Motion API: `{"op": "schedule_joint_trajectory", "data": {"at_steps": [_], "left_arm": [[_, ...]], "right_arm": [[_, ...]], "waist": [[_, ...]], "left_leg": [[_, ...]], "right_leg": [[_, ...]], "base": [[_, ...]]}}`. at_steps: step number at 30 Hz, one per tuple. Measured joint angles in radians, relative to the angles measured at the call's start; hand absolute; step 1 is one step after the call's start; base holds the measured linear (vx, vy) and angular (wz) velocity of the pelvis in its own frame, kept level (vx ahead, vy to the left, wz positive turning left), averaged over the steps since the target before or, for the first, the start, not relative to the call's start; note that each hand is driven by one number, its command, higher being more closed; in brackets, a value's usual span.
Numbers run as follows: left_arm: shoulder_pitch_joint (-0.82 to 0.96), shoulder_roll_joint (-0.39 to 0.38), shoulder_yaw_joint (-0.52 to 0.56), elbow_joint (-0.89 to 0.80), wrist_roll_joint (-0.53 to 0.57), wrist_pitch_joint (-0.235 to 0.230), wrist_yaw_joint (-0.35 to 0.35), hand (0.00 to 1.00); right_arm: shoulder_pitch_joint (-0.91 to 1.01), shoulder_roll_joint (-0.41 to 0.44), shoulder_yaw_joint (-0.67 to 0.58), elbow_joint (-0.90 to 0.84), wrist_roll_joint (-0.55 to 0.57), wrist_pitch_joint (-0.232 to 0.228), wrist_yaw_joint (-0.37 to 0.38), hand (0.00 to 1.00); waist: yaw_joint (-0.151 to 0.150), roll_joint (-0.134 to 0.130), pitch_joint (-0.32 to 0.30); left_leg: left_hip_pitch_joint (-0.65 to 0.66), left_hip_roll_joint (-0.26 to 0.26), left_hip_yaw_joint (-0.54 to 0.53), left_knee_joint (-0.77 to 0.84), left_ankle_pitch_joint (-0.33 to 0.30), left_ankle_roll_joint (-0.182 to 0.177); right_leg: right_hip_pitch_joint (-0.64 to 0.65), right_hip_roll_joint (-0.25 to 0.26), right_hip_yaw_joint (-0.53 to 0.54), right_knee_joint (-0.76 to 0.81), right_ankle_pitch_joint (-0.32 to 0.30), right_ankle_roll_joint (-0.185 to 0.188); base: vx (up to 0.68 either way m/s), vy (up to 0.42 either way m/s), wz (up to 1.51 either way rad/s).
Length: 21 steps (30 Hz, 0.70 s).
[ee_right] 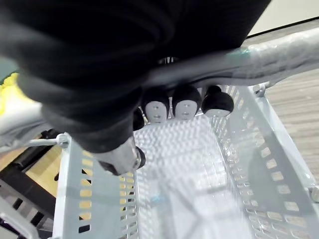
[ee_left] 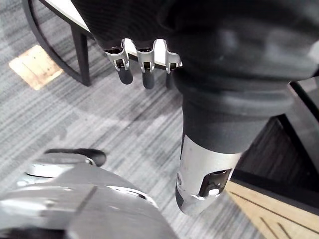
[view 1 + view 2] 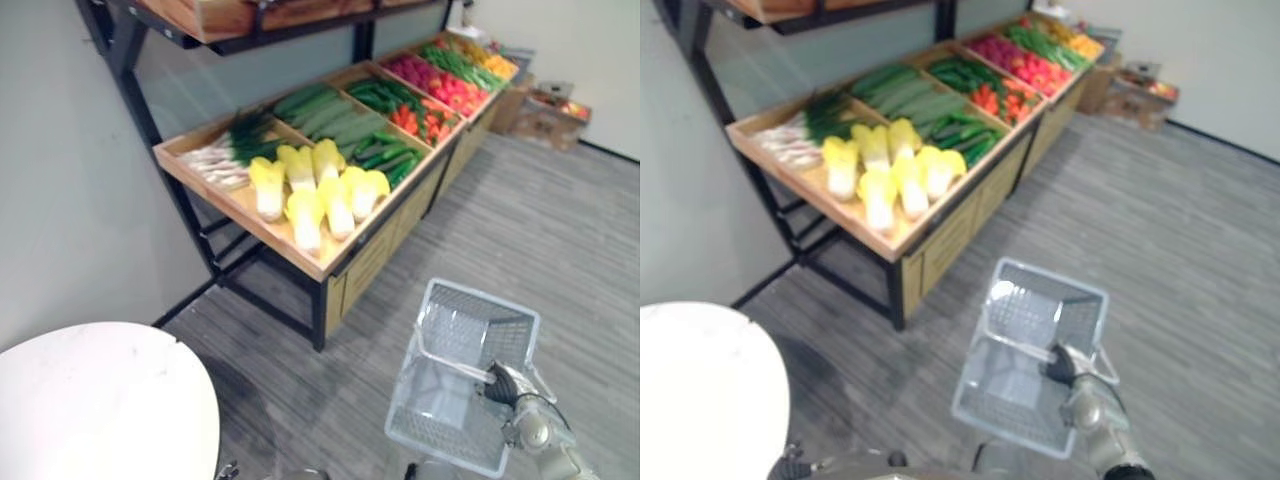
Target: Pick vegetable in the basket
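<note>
**Right hand carries basket, vegetables on the stand**

Right hand closed round the handle of the pale grey perforated basket; dark fingertips wrap over the bar in the right wrist view. Basket hangs over the grey floor, at the robot's lower right, apart from the wooden stand.

Vegetables lie in the stand's compartments: yellow-white cabbages in the nearest one, next to spring onions. Long green cucumbers in the next compartment back, then dark green peppers and red produce further along; the kinds at the far end are too small to tell. Cabbages sit at the stand's near edge, well apart from the basket.

Left hand shows in its wrist view above the floor, fingers hanging loose and probably relaxed, holding nothing.

White round table at the robot's lower left, near the stand's end
</note>
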Motion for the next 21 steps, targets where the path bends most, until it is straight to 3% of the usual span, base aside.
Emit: {"op": "schedule_joint_trajectory", "data": {"at_steps": [1,3,6,8,9,10,11,12,13,14,17,19,21], "left_arm": [[-0.002,0.000,0.002,-0.005,-0.001,0.000,0.002,0.00],[-0.019,-0.001,0.014,-0.010,-0.005,-0.001,0.006,0.00],[-0.042,-0.002,0.017,-0.015,-0.005,-0.002,0.012,0.00],[-0.053,-0.002,0.017,-0.009,-0.005,-0.002,0.014,0.00],[-0.054,0.016,0.019,0.001,-0.006,-0.002,0.016,0.00],[-0.053,0.029,0.022,0.012,-0.006,-0.002,0.016,0.00],[-0.062,0.005,0.022,0.039,-0.006,0.000,0.019,0.00],[-0.059,-0.023,0.023,0.047,-0.006,0.000,0.016,0.00],[-0.060,-0.035,0.023,0.051,-0.007,0.000,0.015,0.00],[-0.060,-0.052,0.022,0.054,-0.007,0.000,0.013,0.00],[-0.071,-0.059,0.021,0.053,-0.007,0.000,0.012,0.00],[-0.070,-0.060,0.011,0.053,-0.007,0.000,0.013,0.00],[-0.068,-0.060,-0.003,0.051,-0.007,0.000,0.013,0.00]], "right_arm": [[-0.003,0.000,0.000,0.000,0.000,0.000,0.000,1.00],[-0.007,0.000,-0.007,-0.003,0.000,-0.002,-0.001,1.00],[-0.008,-0.001,-0.064,-0.003,0.000,0.000,-0.002,1.00],[0.001,-0.001,-0.099,-0.003,0.000,0.001,-0.003,1.00],[0.023,0.003,-0.118,-0.003,0.000,0.000,-0.003,1.00],[0.033,0.003,-0.123,-0.002,0.000,0.002,-0.003,1.00],[0.038,-0.001,-0.157,0.004,0.000,0.013,-0.005,1.00],[0.036,-0.004,-0.173,0.004,0.001,0.020,-0.006,1.00],[0.035,-0.005,-0.175,0.004,0.002,0.022,-0.006,1.00],[0.037,-0.006,-0.176,0.005,0.005,0.021,-0.006,1.00],[0.051,-0.005,-0.208,0.019,0.013,0.021,-0.007,1.00],[0.067,-0.006,-0.235,0.039,0.014,0.028,-0.008,1.00],[0.085,-0.009,-0.242,0.038,0.016,0.043,-0.012,1.00]], "waist": [[-0.003,0.006,0.001],[-0.013,0.022,-0.003],[-0.012,0.030,-0.002],[-0.013,0.032,-0.002],[-0.014,0.011,-0.010],[-0.014,0.003,-0.012],[-0.015,0.045,-0.018],[-0.020,0.077,-0.036],[-0.028,0.084,-0.039],[-0.038,0.090,-0.042],[-0.056,0.092,-0.042],[-0.059,0.085,-0.037],[-0.059,0.087,-0.036]], "left_leg": [[0.009,0.006,-0.020,-0.004,-0.003,-0.005],[0.018,0.026,-0.074,-0.003,-0.013,-0.027],[0.010,0.061,-0.154,0.013,-0.045,-0.087],[0.009,0.085,-0.205,0.028,-0.078,-0.137],[0.004,0.094,-0.242,0.042,-0.106,-0.180],[0.005,0.105,-0.259,0.048,-0.121,-0.201],[-0.002,0.175,-0.276,0.053,-0.134,-0.224],[-0.010,0.224,-0.266,0.047,-0.094,-0.253],[-0.019,0.243,-0.266,0.046,-0.070,-0.263],[-0.042,0.264,-0.267,0.048,-0.017,-0.270],[-0.094,0.296,-0.210,0.051,0.123,-0.228],[-0.105,0.315,-0.114,0.057,0.181,-0.207],[-0.106,0.321,0.004,0.084,0.199,-0.181]], "right_leg": [[-0.006,0.003,-0.013,-0.063,-0.016,-0.014],[-0.011,0.035,0.025,-0.364,-0.019,-0.018],[-0.002,0.077,0.219,-0.720,0.006,0.008],[0.012,0.068,0.288,-0.805,0.009,0.013],[0.039,0.047,0.290,-0.830,0.017,0.029],[0.045,0.037,0.267,-0.829,0.075,0.109],[0.046,0.086,0.194,-0.785,0.073,0.080],[0.042,0.117,0.144,-0.755,0.046,0.045],[0.041,0.127,0.121,-0.735,0.033,0.036],[0.047,0.133,0.071,-0.710,0.009,0.010],[0.100,0.134,-0.053,-0.730,-0.020,-0.034],[0.149,0.134,-0.116,-0.751,-0.031,-0.052],[0.188,0.130,-0.155,-0.767,-0.042,-0.063]], "base": [[0.26,-0.149,0.74],[0.32,-0.211,0.81],[0.29,-0.270,0.75],[0.34,-0.459,0.81],[0.35,-0.616,0.91],[0.21,-0.474,0.96],[0.33,-0.650,0.86],[0.27,-0.501,0.83],[0.29,-0.555,0.88],[0.16,-0.423,1.02],[0.13,-0.349,1.02],[0.08,-0.312,0.94],[0.00,-0.197,0.68]]}}
